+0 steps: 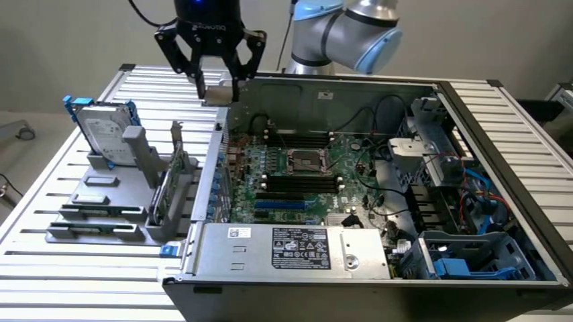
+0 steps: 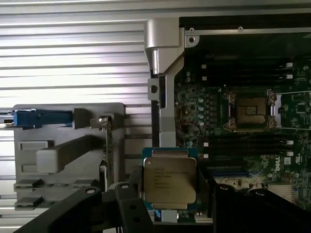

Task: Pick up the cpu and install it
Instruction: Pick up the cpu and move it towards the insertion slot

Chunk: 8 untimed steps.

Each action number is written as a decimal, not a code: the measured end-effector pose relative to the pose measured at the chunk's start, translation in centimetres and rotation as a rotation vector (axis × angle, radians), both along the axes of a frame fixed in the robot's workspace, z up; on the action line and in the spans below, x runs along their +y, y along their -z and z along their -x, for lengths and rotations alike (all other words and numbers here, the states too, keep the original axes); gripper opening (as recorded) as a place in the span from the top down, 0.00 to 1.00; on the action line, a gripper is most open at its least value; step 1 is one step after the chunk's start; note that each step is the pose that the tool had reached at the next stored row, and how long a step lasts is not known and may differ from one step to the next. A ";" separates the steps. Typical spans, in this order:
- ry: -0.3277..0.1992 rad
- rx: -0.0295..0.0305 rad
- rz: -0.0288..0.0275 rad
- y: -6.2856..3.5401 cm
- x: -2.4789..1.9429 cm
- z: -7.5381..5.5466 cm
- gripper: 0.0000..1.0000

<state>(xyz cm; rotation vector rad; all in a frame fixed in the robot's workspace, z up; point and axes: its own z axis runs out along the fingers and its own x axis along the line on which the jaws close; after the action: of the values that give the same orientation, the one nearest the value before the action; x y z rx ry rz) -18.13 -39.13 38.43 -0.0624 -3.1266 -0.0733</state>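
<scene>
Exterior view first: I see the fingers (image 1: 190,67) pinching the cpu (image 1: 217,93) by two opposite edges. The chip hangs in the air above the far corner of the open computer case (image 1: 376,302), over the wall on the exterior view's left and not yet over the board. The arm (image 1: 353,33) reaches in from behind the case. On the motherboard (image 1: 349,157) the socket (image 1: 304,160) sits near the middle, between the dark memory slots, well apart from the chip.

On the slatted worktop (image 1: 36,268), at the exterior view's left of the case, a grey rack (image 1: 98,201) carries a hard drive (image 1: 103,131) with blue rails, standing upright.

From the wrist view the cpu (image 2: 170,179) shows its dull silver top with printed lettering — a thin green edge frames it. The dark fingers (image 2: 125,199) close against its sides. Below it runs the case wall. The socket (image 2: 250,109) lies further in on the board, apart from the chip. The grey rack (image 2: 63,155) rests on the worktop (image 2: 73,58) outside the case.
</scene>
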 end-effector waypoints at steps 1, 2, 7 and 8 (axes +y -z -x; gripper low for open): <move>0.000 0.0002 0.0000 0.00 0.11 -0.4 0.45; 0.000 0.0004 0.0000 0.00 0.22 -0.9 0.45; 0.000 0.0020 0.0000 0.06 0.80 -3.1 0.45; 0.000 0.0022 -0.0001 0.10 0.92 -3.6 0.45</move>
<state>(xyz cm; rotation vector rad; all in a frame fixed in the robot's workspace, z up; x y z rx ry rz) -14.53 -38.20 38.33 -0.0627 -3.1244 -0.0733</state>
